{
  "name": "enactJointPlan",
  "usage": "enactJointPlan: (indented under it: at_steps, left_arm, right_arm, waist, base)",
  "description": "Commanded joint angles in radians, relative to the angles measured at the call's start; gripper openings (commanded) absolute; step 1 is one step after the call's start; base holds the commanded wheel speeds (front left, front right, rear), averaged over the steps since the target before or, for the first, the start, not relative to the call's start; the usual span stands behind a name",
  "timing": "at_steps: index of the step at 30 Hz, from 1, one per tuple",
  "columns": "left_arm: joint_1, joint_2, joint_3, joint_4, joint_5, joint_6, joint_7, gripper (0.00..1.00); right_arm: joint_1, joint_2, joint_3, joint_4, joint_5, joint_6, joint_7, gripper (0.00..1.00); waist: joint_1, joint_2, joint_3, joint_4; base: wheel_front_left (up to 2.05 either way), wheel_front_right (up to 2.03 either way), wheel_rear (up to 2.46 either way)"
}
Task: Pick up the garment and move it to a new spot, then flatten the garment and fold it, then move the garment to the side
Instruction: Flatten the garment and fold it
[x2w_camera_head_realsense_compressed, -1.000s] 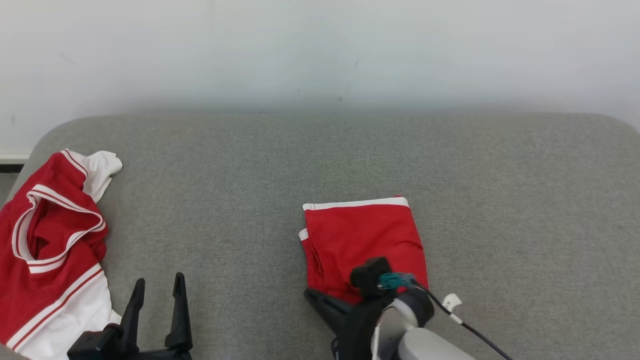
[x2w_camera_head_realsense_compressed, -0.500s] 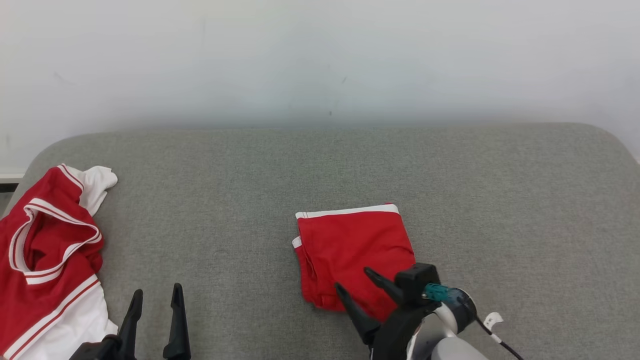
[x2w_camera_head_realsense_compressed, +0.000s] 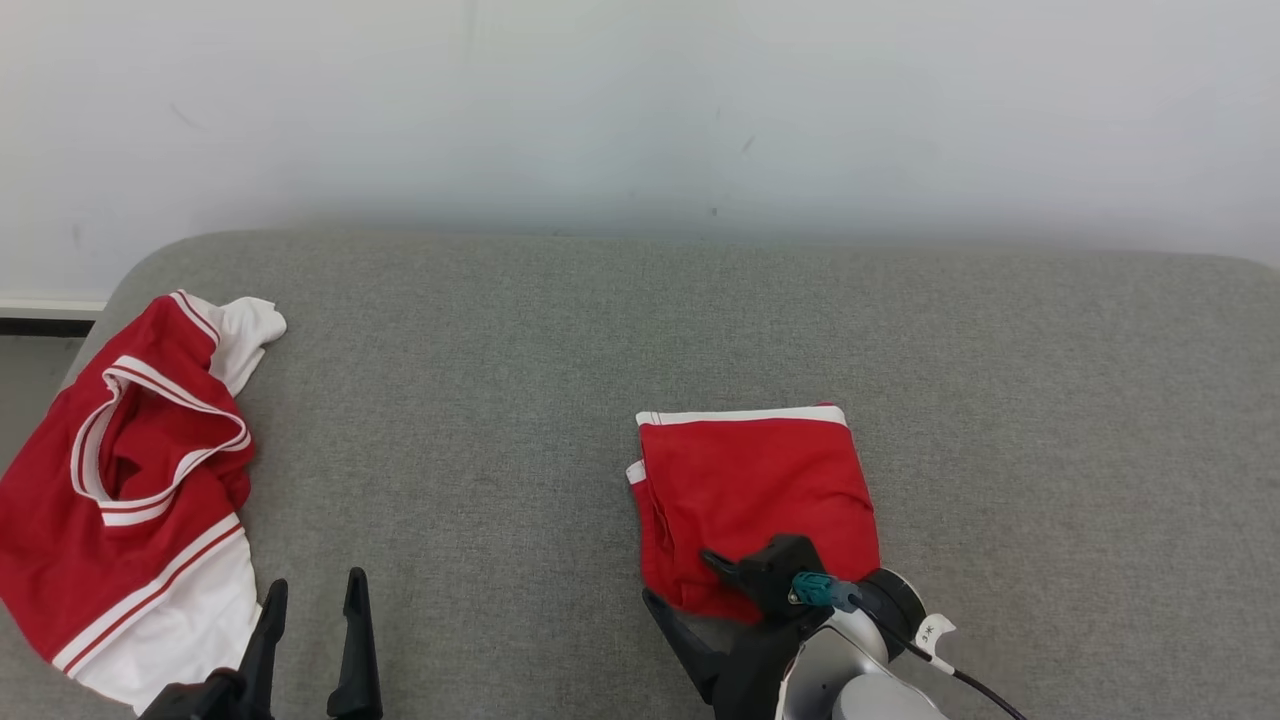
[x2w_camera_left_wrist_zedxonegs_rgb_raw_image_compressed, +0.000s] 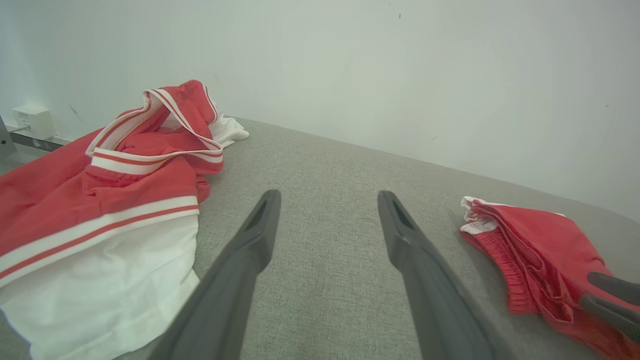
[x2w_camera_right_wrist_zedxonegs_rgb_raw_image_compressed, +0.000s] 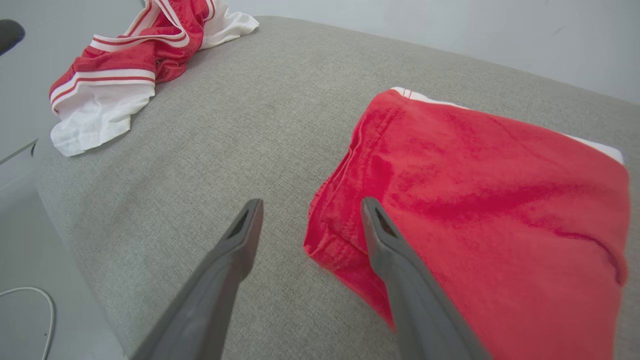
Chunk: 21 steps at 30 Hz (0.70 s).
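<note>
The garment (x2w_camera_head_realsense_compressed: 755, 480) is a red piece with a white band, folded into a neat square on the grey padded surface (x2w_camera_head_realsense_compressed: 500, 350). It also appears at the right of the left wrist view (x2w_camera_left_wrist_zedxonegs_rgb_raw_image_compressed: 540, 240) and under the right wrist view (x2w_camera_right_wrist_zedxonegs_rgb_raw_image_compressed: 475, 175). My right gripper (x2w_camera_head_realsense_compressed: 680, 577) is open at its near left corner, one finger over the red cloth and the other over grey fabric (x2w_camera_right_wrist_zedxonegs_rgb_raw_image_compressed: 311, 202), holding nothing. My left gripper (x2w_camera_head_realsense_compressed: 316, 580) stands open and empty over bare surface (x2w_camera_left_wrist_zedxonegs_rgb_raw_image_compressed: 328, 193), well to the left of the folded garment.
A crumpled red and white garment (x2w_camera_head_realsense_compressed: 140, 480) lies at the surface's left end, near the left gripper (x2w_camera_left_wrist_zedxonegs_rgb_raw_image_compressed: 100, 170). A pale wall runs along the far side. Beyond the left edge is floor with a white cable (x2w_camera_right_wrist_zedxonegs_rgb_raw_image_compressed: 30, 300) and a wall socket (x2w_camera_left_wrist_zedxonegs_rgb_raw_image_compressed: 27, 120).
My right gripper has opened and let go of the folded garment's near edge, staying at its near left corner. The head camera has shifted; the left gripper holds its pose.
</note>
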Motion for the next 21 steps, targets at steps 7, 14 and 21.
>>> enactJointPlan:
  at_steps: [7,14,21]
  left_arm:
    - [-0.015,0.001,-0.002,-0.001,-0.003,0.001,-0.001,1.0]
    - [-0.029,0.001,-0.011,0.002,-0.009,0.005,-0.001,1.0]
    - [-0.035,0.001,-0.013,0.008,-0.015,0.007,-0.001,1.0]
  right_arm:
    - [-0.031,0.0,-0.001,0.028,-0.012,-0.002,0.027,1.0]
    - [-0.056,0.001,-0.009,0.063,-0.023,-0.002,0.04,1.0]
    - [-0.069,0.001,0.008,0.074,-0.023,-0.002,0.03,0.35]
  waist:
    - [0.0,0.0,0.012,0.012]
    - [0.0,0.0,0.03,0.021]
    - [0.0,0.0,0.035,0.03]
  base:
    - [0.0,0.0,0.0]
    - [0.0,0.0,0.0]
    - [0.0,0.0,0.0]
